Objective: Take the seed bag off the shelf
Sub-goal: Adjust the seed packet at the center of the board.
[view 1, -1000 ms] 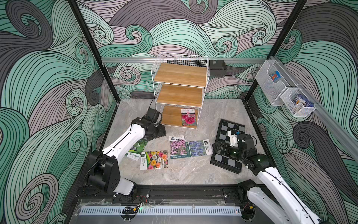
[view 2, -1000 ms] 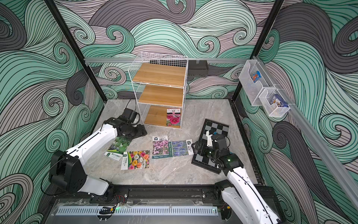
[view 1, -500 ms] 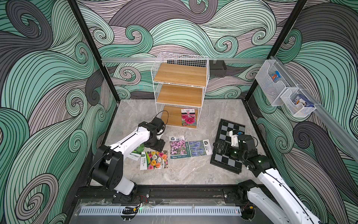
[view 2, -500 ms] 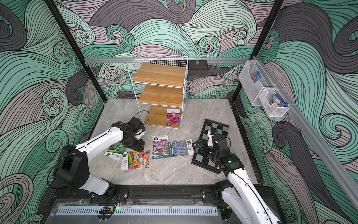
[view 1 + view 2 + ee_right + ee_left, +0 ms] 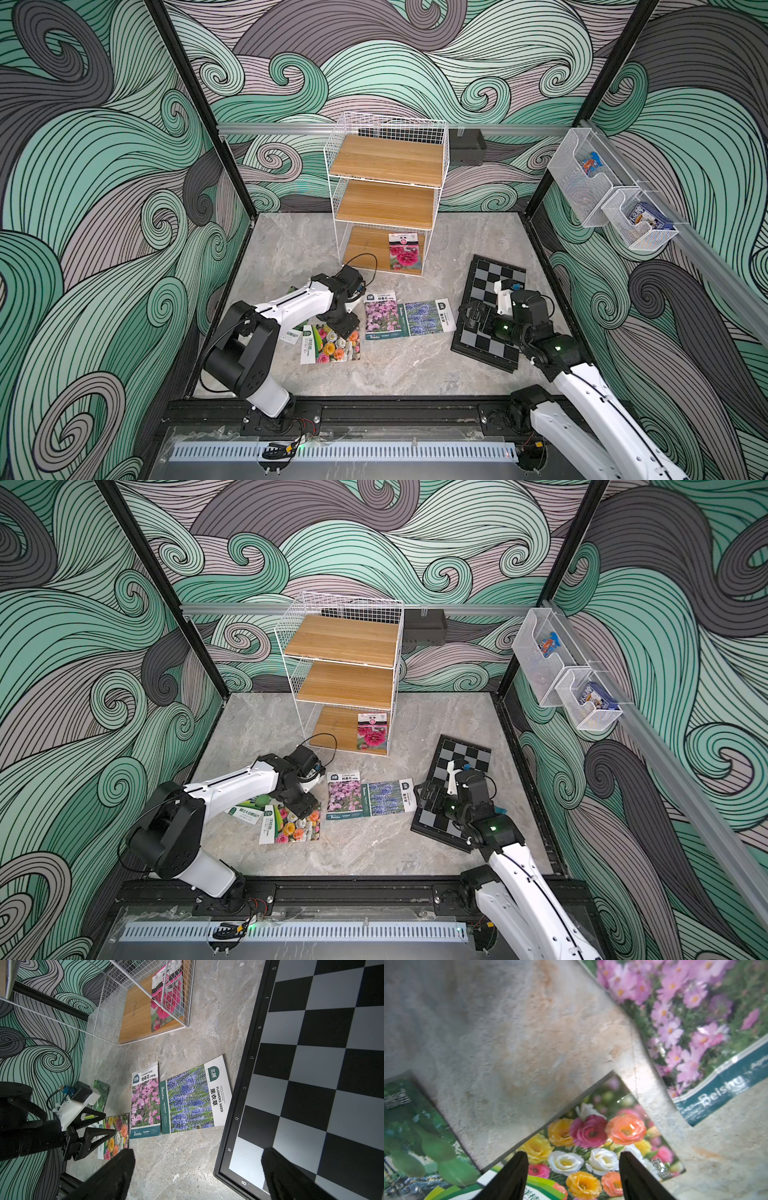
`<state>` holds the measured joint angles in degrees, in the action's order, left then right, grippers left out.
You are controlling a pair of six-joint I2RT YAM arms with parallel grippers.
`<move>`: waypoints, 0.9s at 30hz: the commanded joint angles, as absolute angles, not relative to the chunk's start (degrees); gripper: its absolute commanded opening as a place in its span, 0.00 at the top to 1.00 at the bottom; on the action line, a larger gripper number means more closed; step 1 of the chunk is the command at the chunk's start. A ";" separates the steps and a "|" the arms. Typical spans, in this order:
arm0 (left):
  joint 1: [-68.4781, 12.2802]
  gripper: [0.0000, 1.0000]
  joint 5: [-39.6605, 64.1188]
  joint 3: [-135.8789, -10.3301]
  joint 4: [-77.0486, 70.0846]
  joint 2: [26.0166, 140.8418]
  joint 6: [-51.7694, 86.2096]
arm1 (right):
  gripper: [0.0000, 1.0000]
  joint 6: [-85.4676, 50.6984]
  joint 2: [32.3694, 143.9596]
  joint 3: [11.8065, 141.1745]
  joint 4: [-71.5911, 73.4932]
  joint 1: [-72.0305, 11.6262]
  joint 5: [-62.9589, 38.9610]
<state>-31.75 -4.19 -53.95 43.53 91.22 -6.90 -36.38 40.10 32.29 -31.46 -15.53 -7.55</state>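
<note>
The shelf (image 5: 384, 203) (image 5: 345, 683) stands at the back of the floor, a white wire rack with three wooden boards. The seed bag (image 5: 404, 253) (image 5: 372, 731) (image 5: 166, 995), printed with red-pink flowers, lies on the lowest board at its right side. My left gripper (image 5: 343, 328) (image 5: 304, 807) (image 5: 572, 1154) points down, open and empty, just above a packet of mixed roses (image 5: 593, 1142) on the floor, well in front of the shelf. My right gripper (image 5: 469, 320) (image 5: 428, 798) (image 5: 197, 1151) is open and empty, low over the chessboard's left edge.
Several seed packets lie on the floor: pink cosmos (image 5: 382, 320), lavender (image 5: 424, 318), mixed roses (image 5: 332, 349) and a green one (image 5: 293, 334) under the left arm. A chessboard (image 5: 490, 316) lies at the right. Clear bins (image 5: 582, 183) hang on the right wall.
My left arm has swung away from the shelf's left front, toward the front; its gripper now hangs over the rose packet. The right arm has barely moved.
</note>
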 commanded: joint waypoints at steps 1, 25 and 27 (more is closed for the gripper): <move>-33.30 0.27 -6.51 -53.47 42.19 92.36 -5.89 | 0.01 -36.32 40.25 31.82 -31.56 -15.83 -6.09; -36.83 0.33 -9.22 -61.72 50.68 100.77 13.79 | 0.01 -35.08 43.04 34.26 -31.49 -15.87 -5.80; -36.76 0.33 -8.89 -60.79 49.56 101.31 18.43 | 0.01 -34.51 43.02 34.07 -31.54 -15.89 -6.05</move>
